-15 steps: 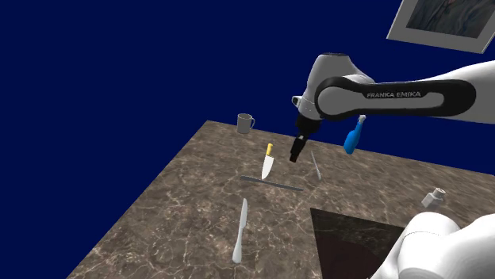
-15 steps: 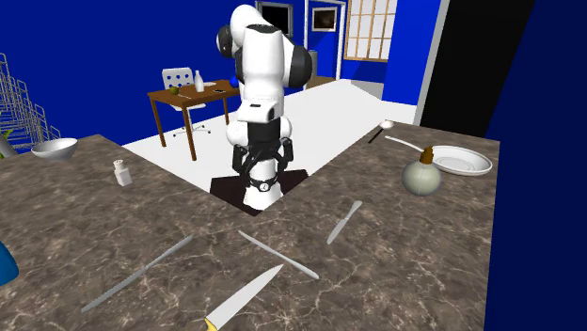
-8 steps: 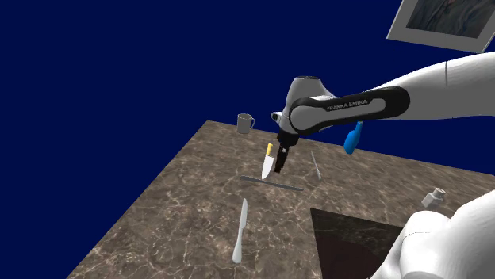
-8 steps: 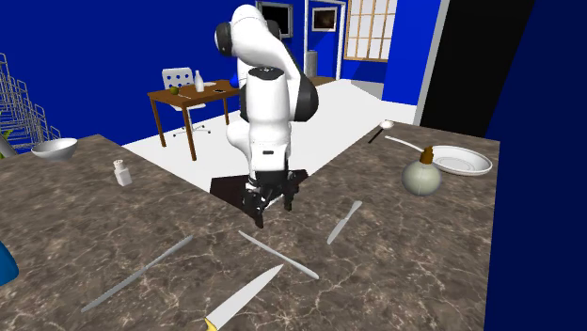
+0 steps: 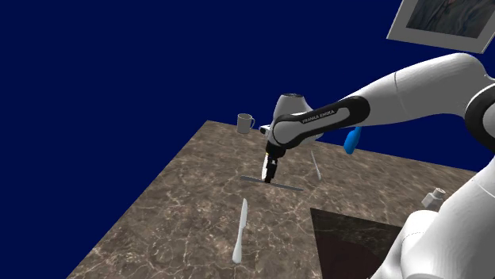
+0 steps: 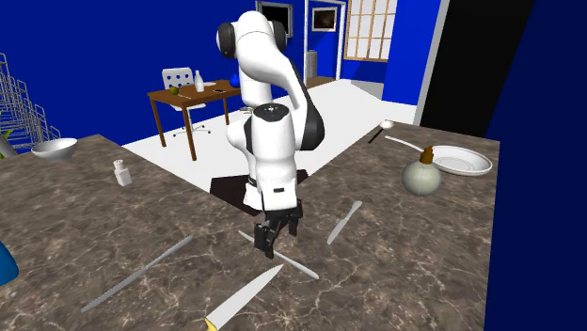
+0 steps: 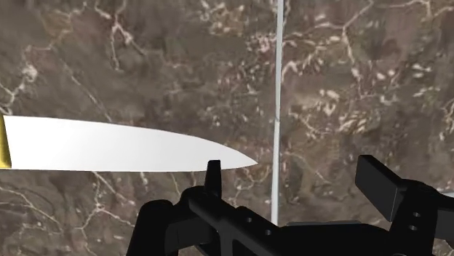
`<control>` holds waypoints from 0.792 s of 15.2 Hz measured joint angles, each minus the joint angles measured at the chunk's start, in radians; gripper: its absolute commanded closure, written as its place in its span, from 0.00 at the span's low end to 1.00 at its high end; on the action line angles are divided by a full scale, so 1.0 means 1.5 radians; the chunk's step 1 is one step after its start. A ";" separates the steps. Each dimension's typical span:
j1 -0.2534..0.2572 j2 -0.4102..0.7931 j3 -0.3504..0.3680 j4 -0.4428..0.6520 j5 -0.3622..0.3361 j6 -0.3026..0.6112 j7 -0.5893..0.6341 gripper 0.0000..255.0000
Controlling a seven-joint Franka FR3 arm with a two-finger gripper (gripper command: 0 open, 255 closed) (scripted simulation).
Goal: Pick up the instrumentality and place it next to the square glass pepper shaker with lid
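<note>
Brown marbled counter, deep blue walls, and in the second exterior view a white floor with a wooden table behind the arm. The thin grey strip lies flat mid-counter, running crosswise in the shoulder view. The claw hangs low over it, fingers spread wide, gripping nothing. The kitchen knife points its tip at the strip. The shaker sits well apart. Can't really tell what's in the mug or the bowl.
</note>
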 measured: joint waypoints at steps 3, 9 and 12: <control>0.002 0.020 0.000 -0.008 0.006 0.028 -0.004 0.00; 0.002 0.029 0.000 -0.012 0.009 0.041 -0.006 0.00; 0.002 0.029 0.000 -0.012 0.009 0.041 -0.006 1.00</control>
